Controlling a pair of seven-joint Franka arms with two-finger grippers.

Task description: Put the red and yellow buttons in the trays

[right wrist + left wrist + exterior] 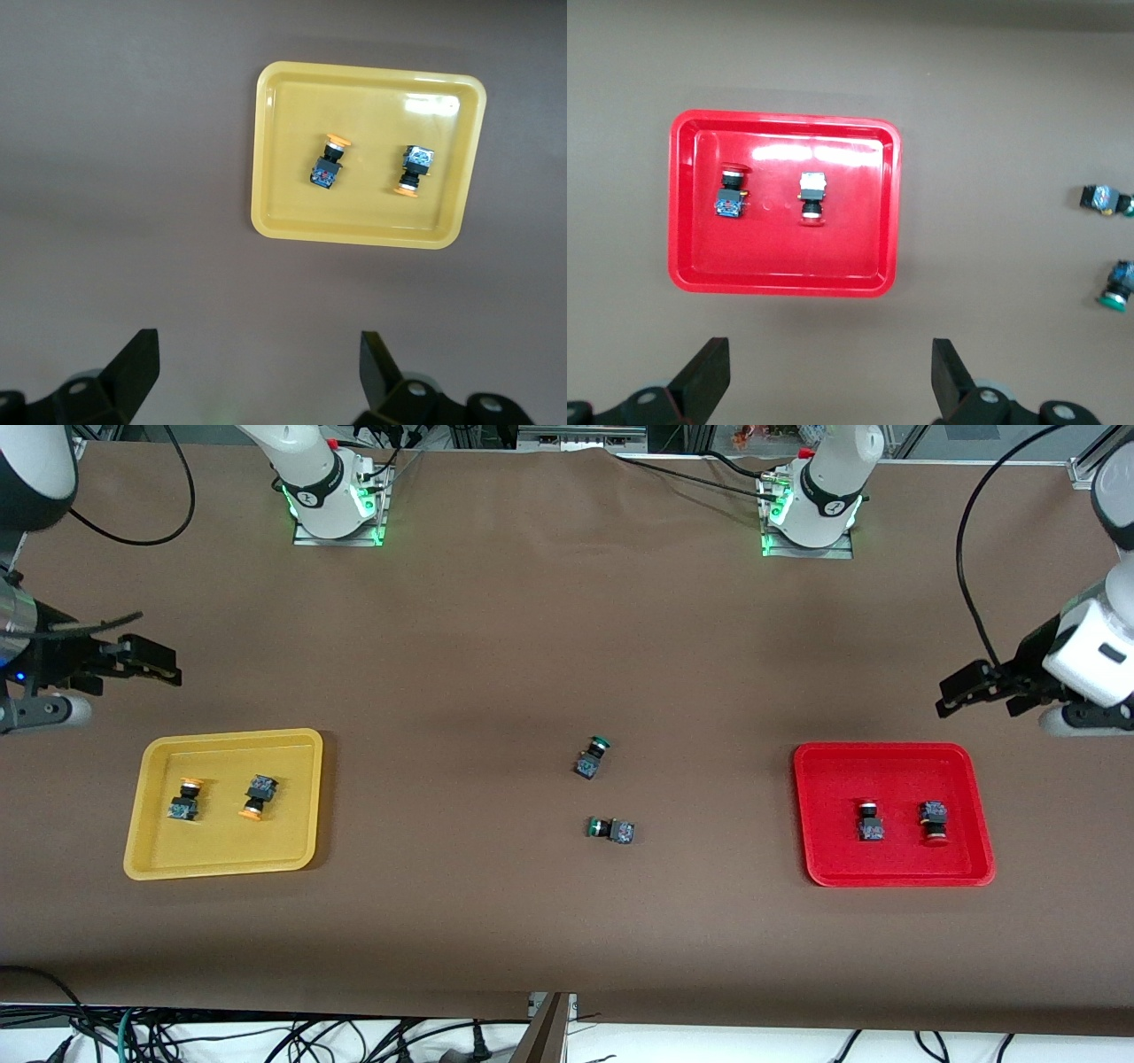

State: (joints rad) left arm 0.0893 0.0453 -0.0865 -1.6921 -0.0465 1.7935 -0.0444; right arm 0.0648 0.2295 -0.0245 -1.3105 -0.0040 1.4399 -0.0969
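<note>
Both end effectors (133, 662) (966, 691) hover, fingers spread

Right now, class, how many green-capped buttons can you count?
2, both on the bare table between the trays: one green-capped button, and the second green-capped button nearer the front camera. None looks hidden.

Evenly lit from overhead, with soft shadows on the table (496, 646). White glare on the red tray (890, 190) and yellow tray (443, 104). Sharp throughout.
</note>
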